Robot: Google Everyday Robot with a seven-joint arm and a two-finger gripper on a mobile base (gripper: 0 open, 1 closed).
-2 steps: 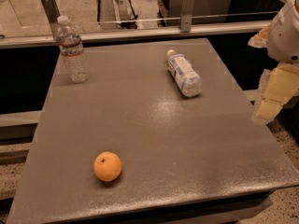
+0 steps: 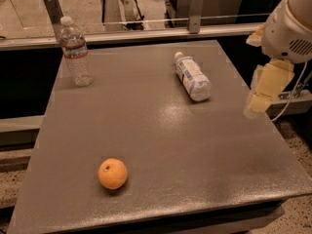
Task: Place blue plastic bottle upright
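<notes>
The blue plastic bottle (image 2: 192,76) lies on its side on the grey table (image 2: 161,145), right of the middle toward the back, with its white cap pointing to the far left. My gripper (image 2: 261,99) hangs at the table's right edge, to the right of the bottle and apart from it, pointing down. It holds nothing that I can see.
A clear ribbed bottle with a red-and-white label band (image 2: 76,51) stands upright at the back left corner. An orange (image 2: 112,173) sits near the front left. A rail with metal posts (image 2: 196,6) runs behind the table.
My arm has shifted slightly left toward the table's right edge. The bottles and the orange have not moved.
</notes>
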